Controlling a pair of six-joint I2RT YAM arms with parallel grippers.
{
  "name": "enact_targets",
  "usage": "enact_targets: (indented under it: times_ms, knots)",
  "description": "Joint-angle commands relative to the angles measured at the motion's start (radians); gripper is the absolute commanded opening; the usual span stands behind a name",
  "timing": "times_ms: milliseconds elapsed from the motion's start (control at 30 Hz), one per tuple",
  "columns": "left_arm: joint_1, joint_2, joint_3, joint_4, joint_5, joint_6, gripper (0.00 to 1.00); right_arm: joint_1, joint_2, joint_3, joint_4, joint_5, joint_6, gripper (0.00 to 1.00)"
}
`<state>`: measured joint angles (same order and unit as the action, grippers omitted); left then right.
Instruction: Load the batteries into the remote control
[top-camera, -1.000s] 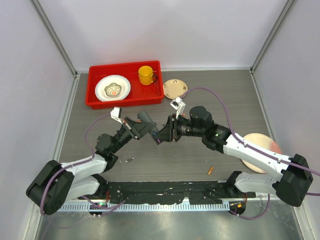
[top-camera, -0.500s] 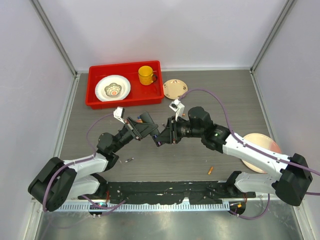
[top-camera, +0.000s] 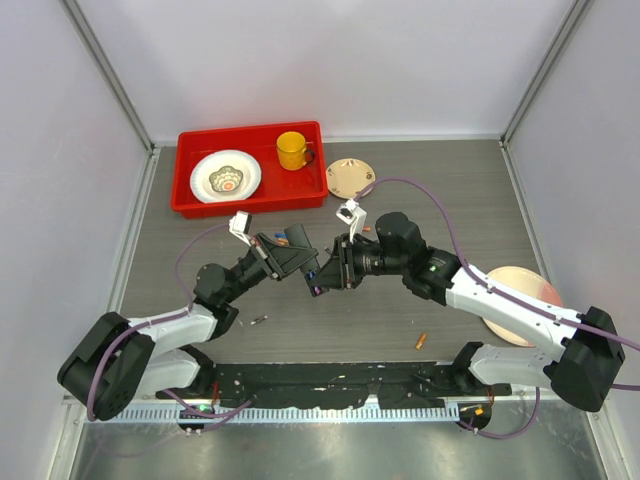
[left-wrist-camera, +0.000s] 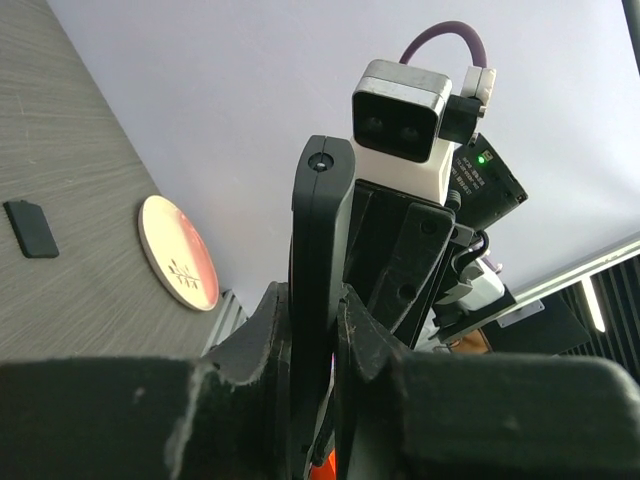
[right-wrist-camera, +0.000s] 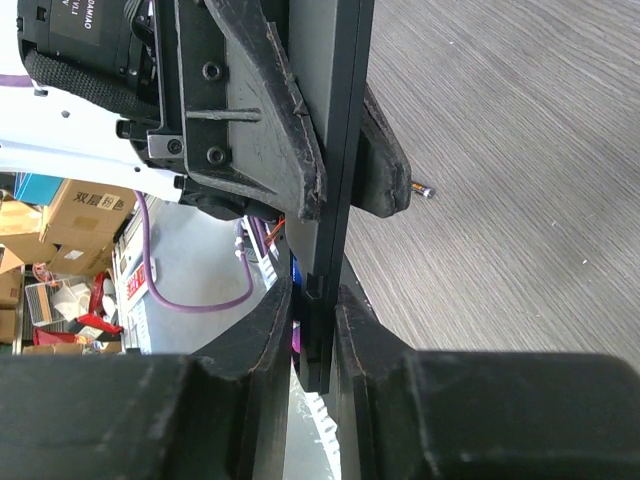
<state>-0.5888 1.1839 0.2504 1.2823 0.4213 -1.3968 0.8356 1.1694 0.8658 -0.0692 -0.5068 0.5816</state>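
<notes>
While both arms hold the remote control (left-wrist-camera: 320, 220) up in the air over the middle of the table (top-camera: 400, 210), the job looks roughly midway. The left gripper (left-wrist-camera: 312, 300) has its fingers pinched tight on the remote's broad faces, and the right gripper (right-wrist-camera: 315, 295) clamps the same black bar from the other end, one finger against each side. The separate back cover (left-wrist-camera: 30, 228) is off and lies flat on the table near a pink plate (left-wrist-camera: 178, 265). One orange battery (top-camera: 421, 341) lies loose near the front edge, well apart from the remote, so at least that cell probably has to be fetched and the cover fitted afterwards. Only the left wrist view shows the cover; from above it cannot be made out, likely hidden by the right arm. The right wrist view and the top view catch blue and purple at the remote's lower end, between the fingers, which may be cells already seated, though I cannot tell. Only the top view shows the orange battery and how the two grippers meet nose to nose.
</notes>
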Motion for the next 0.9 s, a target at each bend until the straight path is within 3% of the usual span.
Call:
enact_targets:
  times_ms: [0,300,467,867]
  knots:
    - [-0.02,-0.004,0.044,0.264,0.002,-0.038,0.0,0.0,0.009,0.021,-0.023,0.05,-0.06,0.01]
    - [-0.042,-0.01,0.035,0.246,-0.072,-0.016,0.0,0.0,0.016,0.022,-0.046,0.086,-0.068,0.02]
    - [-0.043,-0.003,0.035,0.242,-0.078,-0.008,0.0,0.002,0.016,0.032,-0.057,0.09,-0.063,0.16]
    - [-0.045,0.005,0.023,0.23,-0.085,0.01,0.0,0.0,-0.002,0.045,-0.044,0.08,-0.029,0.37]
